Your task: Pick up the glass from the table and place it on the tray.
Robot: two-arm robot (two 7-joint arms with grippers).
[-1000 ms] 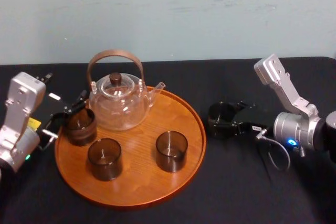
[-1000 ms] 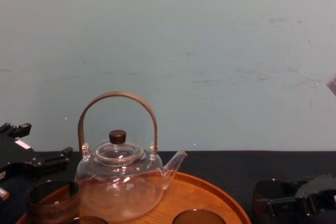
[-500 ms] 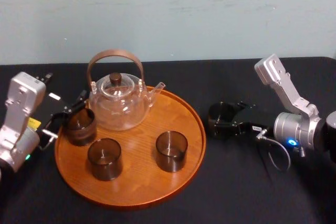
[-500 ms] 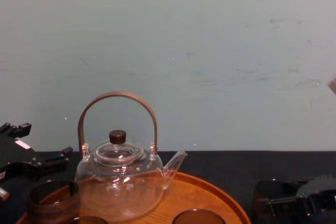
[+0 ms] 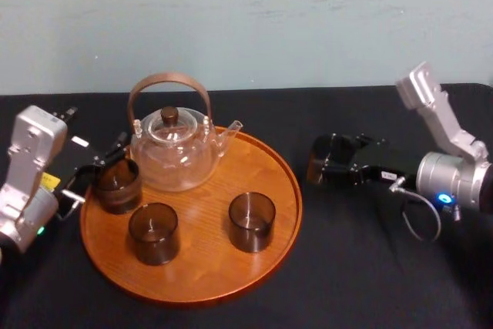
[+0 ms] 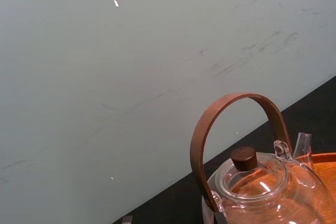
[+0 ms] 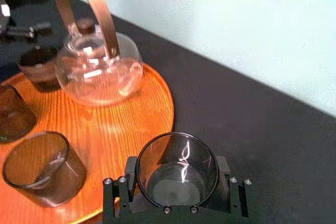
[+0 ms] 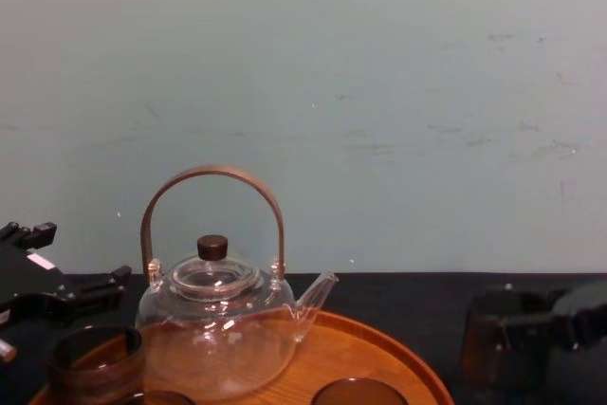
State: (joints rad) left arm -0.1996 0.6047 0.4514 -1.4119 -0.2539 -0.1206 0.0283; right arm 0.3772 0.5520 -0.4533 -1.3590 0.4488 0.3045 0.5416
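My right gripper (image 5: 330,161) is shut on a dark glass (image 5: 325,156), which hangs a little above the black table, just right of the tray. The right wrist view looks into the glass (image 7: 177,170) clamped between the fingers, tilted slightly. From the chest it appears at the lower right as the glass (image 8: 497,337). The round orange-brown tray (image 5: 202,273) lies at centre left. My left gripper (image 5: 96,169) stands open at the tray's left edge, beside a glass (image 5: 118,185) standing on the tray.
A glass teapot (image 5: 173,149) with a brown hoop handle stands at the back of the tray. Two more dark glasses (image 5: 154,232) (image 5: 252,221) stand in its front half. Bare tray surface (image 7: 126,121) lies between them and the right rim. Black table extends right.
My right gripper has risen with the glass, lifting it off the table and drawing slightly right. The left arm and the things on the tray have not moved.
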